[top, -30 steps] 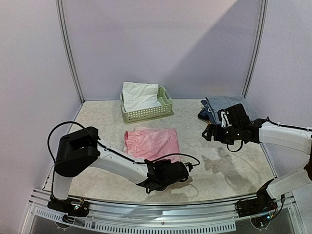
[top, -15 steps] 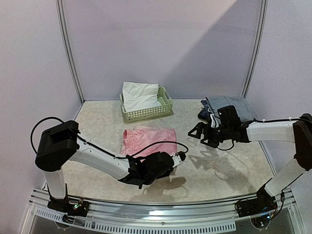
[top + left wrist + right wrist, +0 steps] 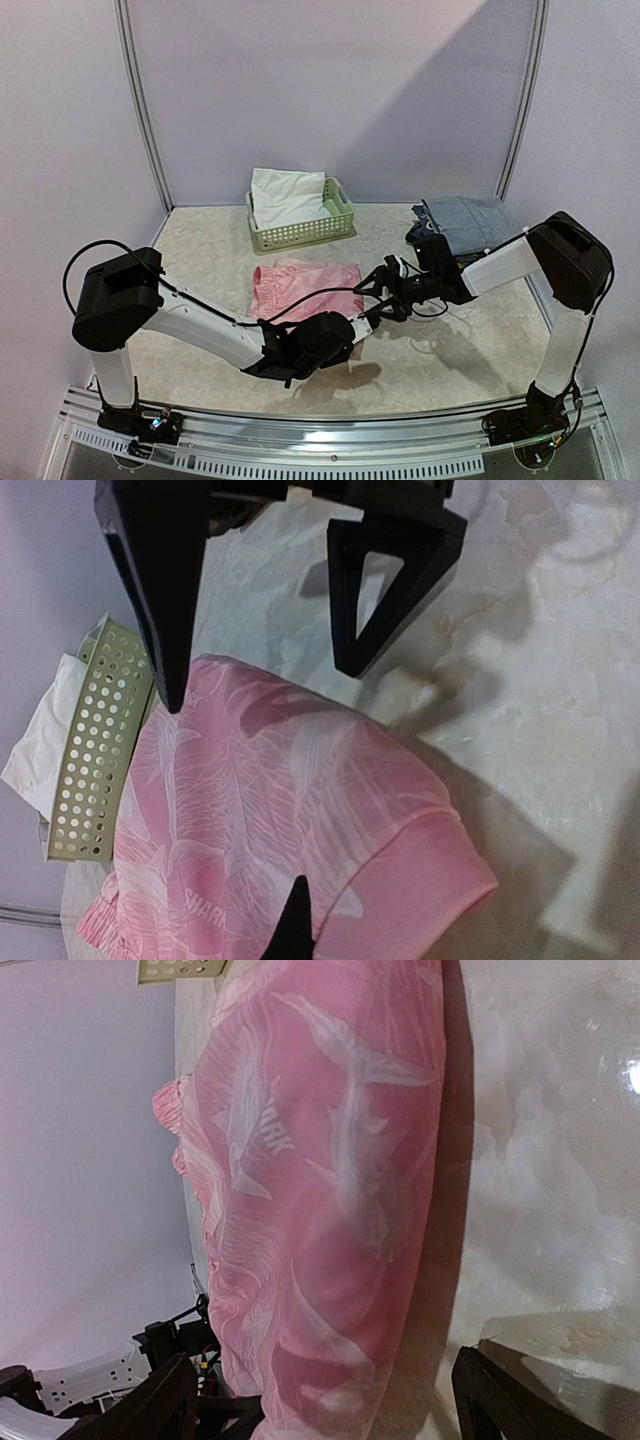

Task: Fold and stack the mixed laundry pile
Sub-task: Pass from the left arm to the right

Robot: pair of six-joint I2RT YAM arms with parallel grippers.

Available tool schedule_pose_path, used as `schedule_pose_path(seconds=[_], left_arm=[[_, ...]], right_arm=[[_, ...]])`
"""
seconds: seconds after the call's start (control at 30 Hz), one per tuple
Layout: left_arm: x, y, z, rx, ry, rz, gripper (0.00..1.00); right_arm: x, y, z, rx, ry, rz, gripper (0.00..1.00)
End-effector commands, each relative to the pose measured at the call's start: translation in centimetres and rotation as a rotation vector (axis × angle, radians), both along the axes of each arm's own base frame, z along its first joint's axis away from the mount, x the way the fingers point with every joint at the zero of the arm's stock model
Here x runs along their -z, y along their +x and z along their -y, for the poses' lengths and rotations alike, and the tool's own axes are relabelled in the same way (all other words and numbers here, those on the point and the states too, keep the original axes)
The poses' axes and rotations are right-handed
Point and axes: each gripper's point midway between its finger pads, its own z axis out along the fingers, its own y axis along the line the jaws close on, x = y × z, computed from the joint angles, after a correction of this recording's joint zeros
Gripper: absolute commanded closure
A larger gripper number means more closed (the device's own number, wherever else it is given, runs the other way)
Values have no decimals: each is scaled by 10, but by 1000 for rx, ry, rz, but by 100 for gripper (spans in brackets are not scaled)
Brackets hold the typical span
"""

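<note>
Left end effector and right end effector, the left closed on a corner of the cloth, the right spread wide and gripping nothing, are hovering at the right edge of the pink piece; the garment is lying folded in the middle of the tabletop, marbled surface showing all round, the white piece sitting in the green basket by the lilac back wall

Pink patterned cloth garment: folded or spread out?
Folded. The pink patterned cloth garment is folded in half on the marbled table, with its near right corner held up by the left gripper.
</note>
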Motion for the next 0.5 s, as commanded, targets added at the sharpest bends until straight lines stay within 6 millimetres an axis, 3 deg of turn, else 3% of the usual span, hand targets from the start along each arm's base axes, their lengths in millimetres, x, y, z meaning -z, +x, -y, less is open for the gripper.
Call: schedule_pose_path(seconds=[0.0, 0.13, 0.27, 0.47], left_arm=[[-17, 4, 0, -14, -80, 5, 100], [-19, 2, 0, -15, -89, 4, 100], [-20, 0, 0, -12, -95, 6, 100], [-20, -3, 0, -4, -112, 2, 100]], right_arm=[[-3, 1, -23, -47, 68, -27, 12], [9, -2, -35, -82, 68, -55, 17], [16, -1, -44, -104, 101, -78, 27], [19, 2, -56, -138, 128, -100, 38]])
